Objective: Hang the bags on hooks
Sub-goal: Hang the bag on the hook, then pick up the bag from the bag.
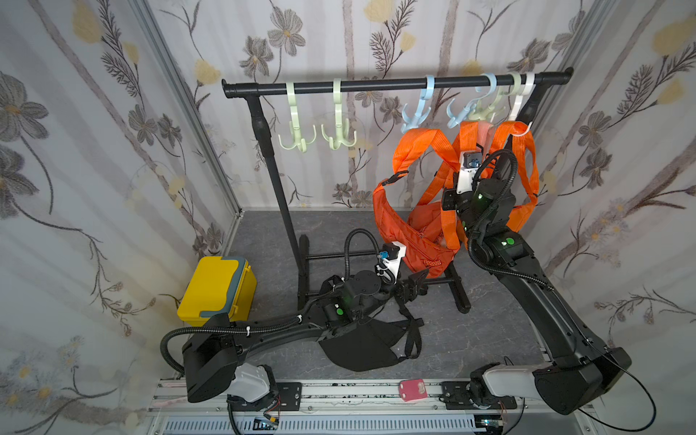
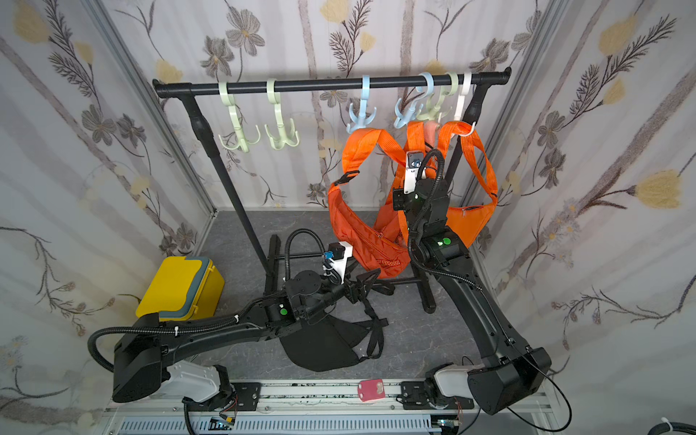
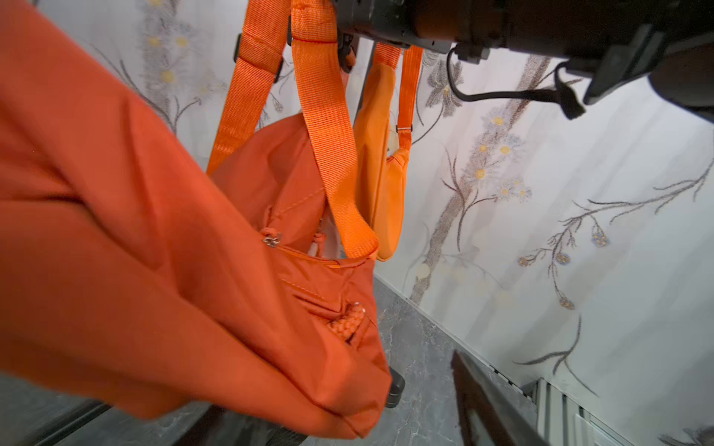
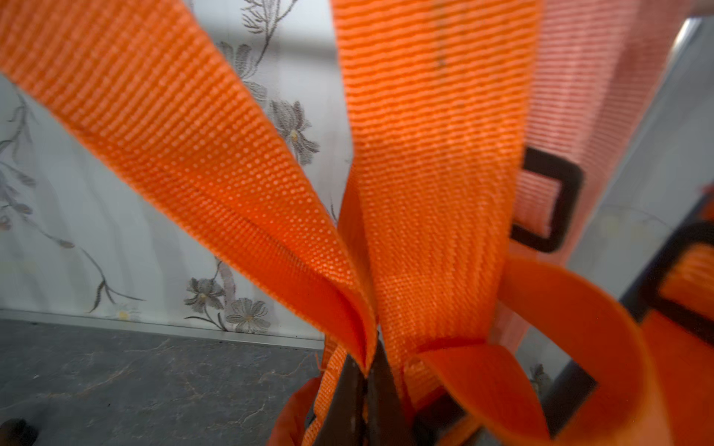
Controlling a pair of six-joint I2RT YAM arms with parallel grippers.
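An orange bag (image 1: 406, 229) hangs from the rail, its strap looped over a blue hook (image 1: 414, 116). In the left wrist view the bag's body (image 3: 174, 270) fills the near side. My left gripper (image 1: 416, 280) sits low at the bag's bottom corner, open; one finger (image 3: 483, 401) stands well clear of the cloth. My right gripper (image 4: 365, 390) reaches up under the crowded hooks and is shut on a fold of orange strap (image 4: 301, 231). Which bag that strap belongs to I cannot tell. A second orange bag (image 1: 521, 216) hangs from a white hook (image 1: 521, 124) behind the right arm.
The black rail (image 1: 376, 86) carries two free green hooks (image 1: 297, 135) (image 1: 339, 135) towards its left end. A black bag (image 1: 361, 346) lies on the floor under my left arm. A yellow box (image 1: 218, 290) stands at the left, and a pink tag (image 1: 413, 389) lies on the front rail.
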